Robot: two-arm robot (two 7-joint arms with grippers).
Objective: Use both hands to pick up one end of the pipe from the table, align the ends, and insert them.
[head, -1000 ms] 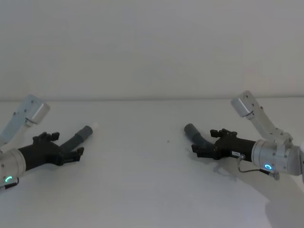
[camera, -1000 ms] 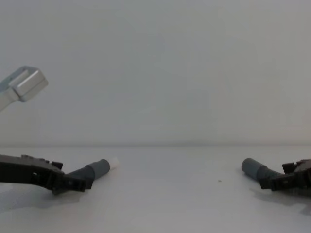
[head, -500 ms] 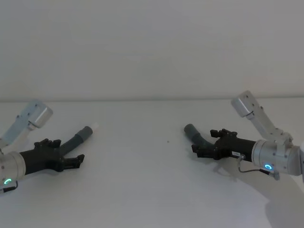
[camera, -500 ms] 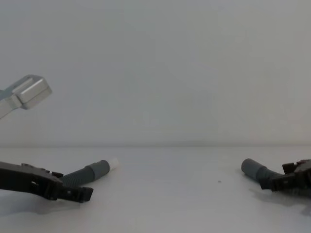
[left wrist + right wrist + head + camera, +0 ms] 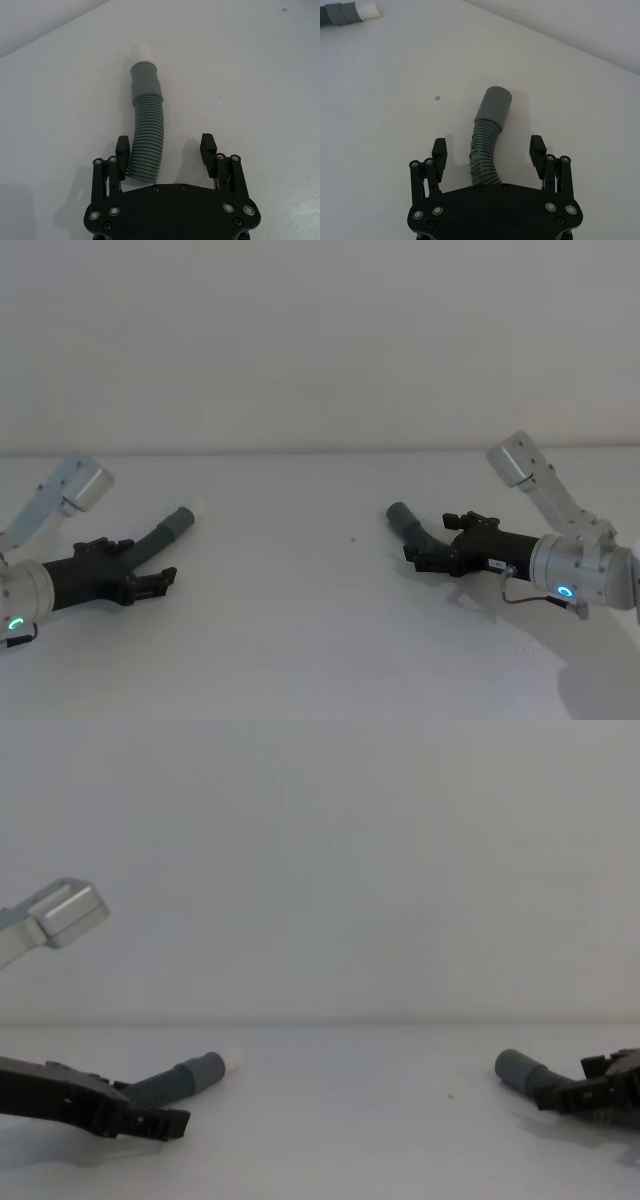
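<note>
In the head view, on the white counter (image 5: 300, 630), the left pincer (image 5: 143, 562) straddles the pipe (image 5: 158, 537) behind its whitish-tipped end (image 5: 184, 516), and the right pincer (image 5: 428, 537) straddles it behind the plain end (image 5: 403, 514). In the wrist views, each pincer stands wide apart with the pipe between. In the chest view, both pincers sit low at the counter.

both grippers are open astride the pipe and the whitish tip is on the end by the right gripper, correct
Not quite: the whitish tip is on the end by the left gripper, as the left wrist view shows. The end by the right gripper is plain grey. Both grippers are open astride the pipe.
</note>
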